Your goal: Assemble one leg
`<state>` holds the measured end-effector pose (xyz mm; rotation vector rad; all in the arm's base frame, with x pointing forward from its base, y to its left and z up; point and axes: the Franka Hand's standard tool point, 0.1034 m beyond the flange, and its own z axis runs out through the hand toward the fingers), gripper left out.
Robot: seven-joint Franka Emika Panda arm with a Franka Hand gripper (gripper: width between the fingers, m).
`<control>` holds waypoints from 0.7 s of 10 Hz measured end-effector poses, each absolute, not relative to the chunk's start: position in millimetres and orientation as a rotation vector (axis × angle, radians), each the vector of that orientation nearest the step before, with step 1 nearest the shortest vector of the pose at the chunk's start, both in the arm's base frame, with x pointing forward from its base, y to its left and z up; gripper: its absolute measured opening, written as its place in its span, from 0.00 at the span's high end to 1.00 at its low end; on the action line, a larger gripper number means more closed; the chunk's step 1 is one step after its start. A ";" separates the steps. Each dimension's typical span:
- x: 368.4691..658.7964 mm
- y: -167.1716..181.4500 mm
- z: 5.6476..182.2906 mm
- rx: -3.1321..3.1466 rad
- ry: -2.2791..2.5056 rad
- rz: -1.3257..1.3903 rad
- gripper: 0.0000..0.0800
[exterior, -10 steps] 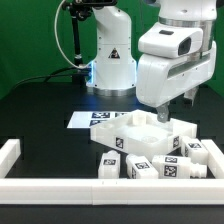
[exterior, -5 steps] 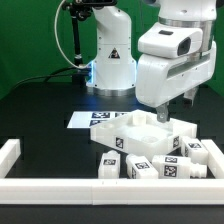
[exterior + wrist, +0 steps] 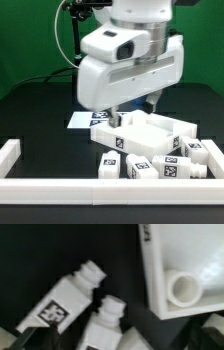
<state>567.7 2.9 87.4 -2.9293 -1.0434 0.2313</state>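
Black table (image 3: 40, 110) beneath spread, empty gripper (image 3: 118, 336)

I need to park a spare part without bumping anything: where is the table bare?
Bare black table on the exterior view's left, between the marker board and the white rail. Crowded: legs bunched between the panel and that rail.

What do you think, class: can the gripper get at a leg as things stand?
Probably yes: the gripper hangs close above two legs lying uncovered beside the panel; nothing shows between them.
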 end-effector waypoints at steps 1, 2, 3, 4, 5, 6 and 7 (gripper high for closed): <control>567.3 4.6 86.8 -2.927 -1.048 0.233 0.19; 567.1 3.4 86.3 -2.928 -1.046 0.234 0.19; 566.4 1.2 84.3 -2.928 -1.040 0.240 0.19; 569.2 -14.3 73.2 -2.938 -1.002 0.270 0.19; 578.6 -30.8 64.4 -2.945 -0.963 0.318 0.19; 592.3 -40.9 56.9 -2.959 -0.940 0.316 0.19; 593.5 -41.2 46.7 -2.965 -0.933 0.307 0.19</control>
